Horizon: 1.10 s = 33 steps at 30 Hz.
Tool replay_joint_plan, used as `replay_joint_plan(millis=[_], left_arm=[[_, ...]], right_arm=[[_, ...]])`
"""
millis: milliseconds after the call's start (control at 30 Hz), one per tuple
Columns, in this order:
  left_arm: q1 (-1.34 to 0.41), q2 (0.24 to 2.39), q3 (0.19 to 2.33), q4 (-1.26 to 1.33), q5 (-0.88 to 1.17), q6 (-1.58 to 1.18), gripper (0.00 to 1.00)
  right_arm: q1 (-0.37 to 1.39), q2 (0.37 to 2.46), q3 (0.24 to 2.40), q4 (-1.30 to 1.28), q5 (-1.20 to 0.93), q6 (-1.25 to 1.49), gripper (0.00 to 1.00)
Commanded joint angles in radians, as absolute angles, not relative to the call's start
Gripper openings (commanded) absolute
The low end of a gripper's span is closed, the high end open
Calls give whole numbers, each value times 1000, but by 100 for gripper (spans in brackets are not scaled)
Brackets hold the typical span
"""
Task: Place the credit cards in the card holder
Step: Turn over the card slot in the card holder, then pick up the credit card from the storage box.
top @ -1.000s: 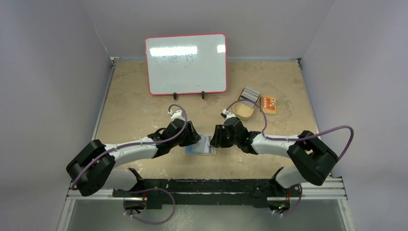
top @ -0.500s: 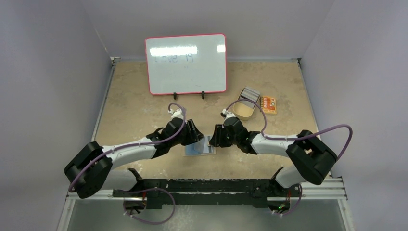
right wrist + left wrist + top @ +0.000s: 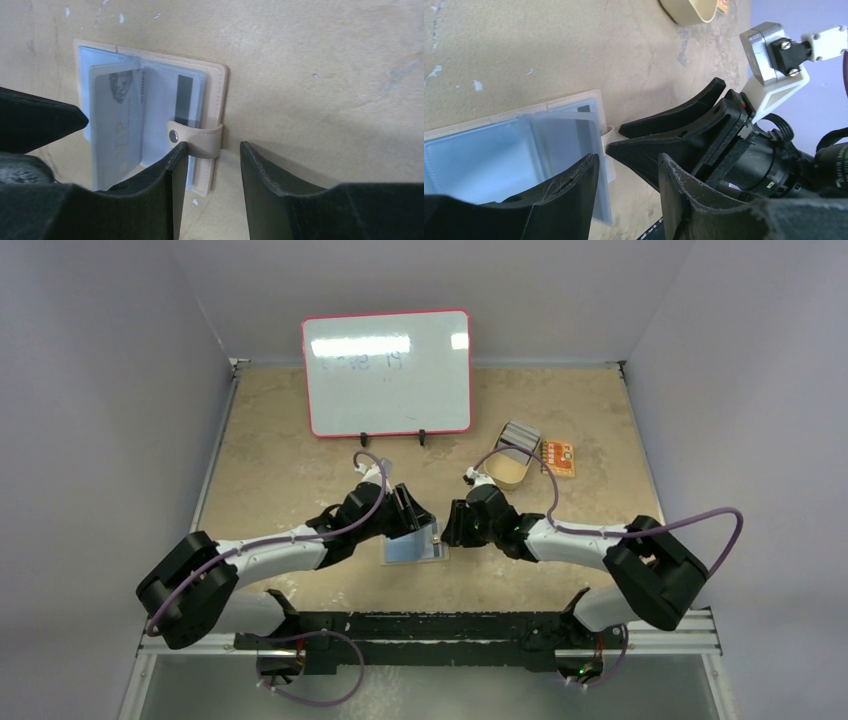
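Beige tabletop point(image 3: 290, 440) with the open card holder point(image 3: 220, 95), a credit card point(image 3: 115, 125) in its sleeve; left gripper point(image 3: 629, 165) and right gripper point(image 3: 213, 147) hover half-open at its edge, gripping nothing.

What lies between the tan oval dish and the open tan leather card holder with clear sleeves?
The black right gripper, as the top view shows; the rest is bare beige table.

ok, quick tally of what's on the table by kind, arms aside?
Whiteboard: 1
Card holder: 1
Cards showing in its sleeves: 2
Tan dish: 1
Card stack at the dish: 1, too small to count
Orange packet: 1
Total: 7, stack counted as 1
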<state>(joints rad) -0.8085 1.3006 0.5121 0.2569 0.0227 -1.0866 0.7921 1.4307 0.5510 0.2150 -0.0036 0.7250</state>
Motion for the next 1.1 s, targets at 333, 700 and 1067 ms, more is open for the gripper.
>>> replay_joint_plan(millis=[333, 700, 1067], left_arm=[[-816, 1253, 523, 276, -1, -1065, 46], [-816, 1033, 615, -121, -232, -867, 63], [-815, 827, 769, -516, -470, -664, 69]], right_arm=[[745, 1291, 697, -88, 368, 580, 49], [610, 1409, 955, -40, 483, 139, 53], [460, 1703, 1203, -12, 628, -189, 56]])
